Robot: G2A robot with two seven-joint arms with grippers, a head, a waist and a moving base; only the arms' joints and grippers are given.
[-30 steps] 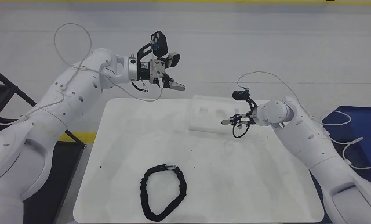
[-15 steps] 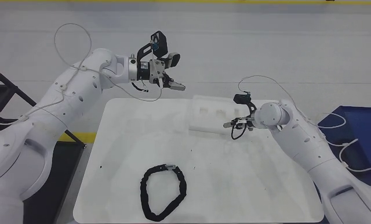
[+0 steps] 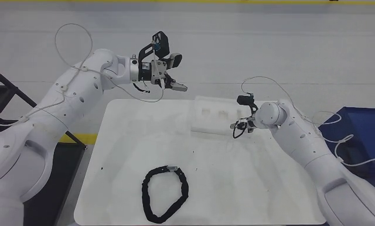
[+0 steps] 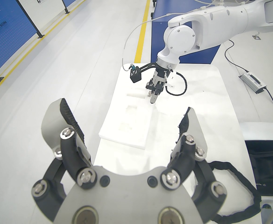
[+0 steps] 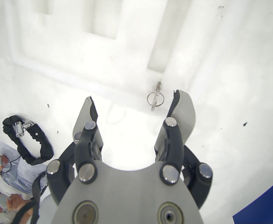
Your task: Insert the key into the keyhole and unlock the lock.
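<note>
Right wrist view: key point(image 5: 155, 96) against foam tray point(image 5: 64, 54) edge; right gripper point(image 5: 133, 97) spread wide, empty, just beside it. Left gripper point(image 4: 125, 107) likewise spread, well apart from foam tray.

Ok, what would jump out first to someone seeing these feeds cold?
The black chain lock lying looped near the table's front edge. Then the small key on its ring at the foam tray's edge, with the right arm's jaws open above it. The left arm hangs high off the far edge, jaws open.
</note>
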